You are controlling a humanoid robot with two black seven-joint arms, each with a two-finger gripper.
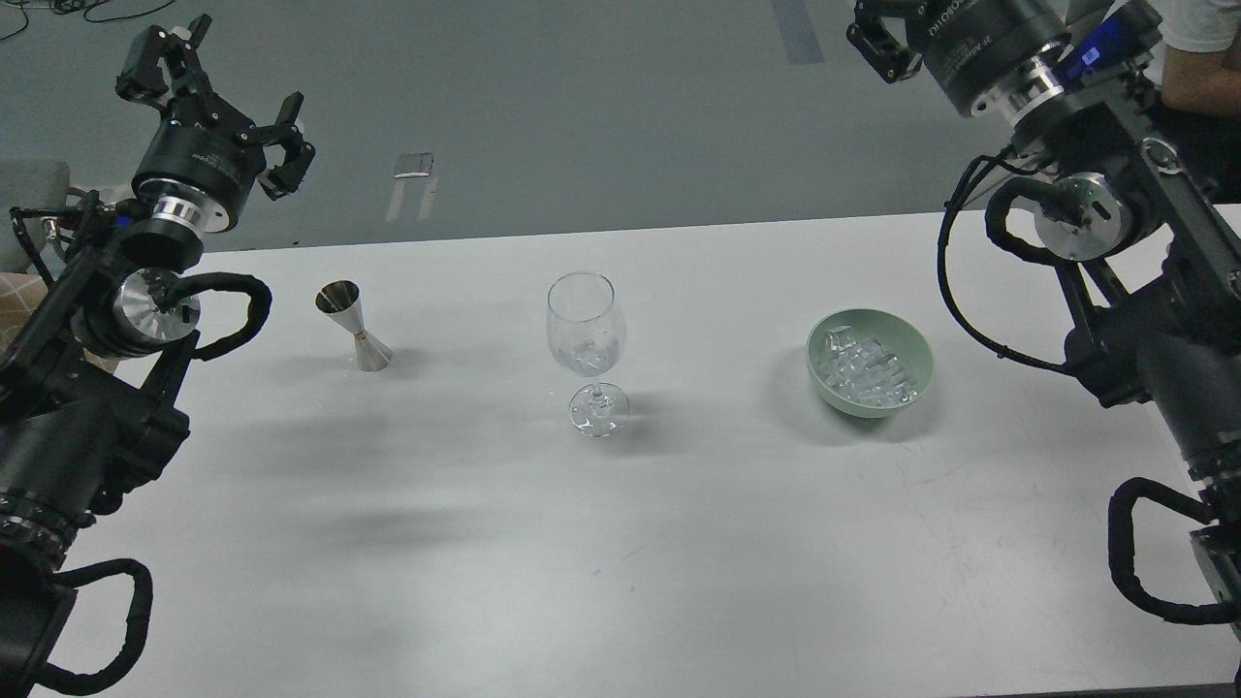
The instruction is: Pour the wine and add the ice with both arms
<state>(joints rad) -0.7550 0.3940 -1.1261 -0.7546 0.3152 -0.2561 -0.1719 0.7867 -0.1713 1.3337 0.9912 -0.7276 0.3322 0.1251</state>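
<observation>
A clear stemmed wine glass (585, 334) stands upright at the table's middle with a few ice chunks (589, 355) in its bowl; I cannot make out any wine in it. More ice (865, 372) fills a pale green bowl (824, 388) to the right. My left gripper (225, 85) is raised at the far left, behind the table, open and empty. My right gripper (877, 39) is raised at the top right, far from the glass; its fingers are cut off by the view's top edge.
A small steel jigger (354, 325) stands upright left of the glass. The white table (620, 543) reaches the view's front edge. A seated person (1197, 58) is at the far right, behind the right arm.
</observation>
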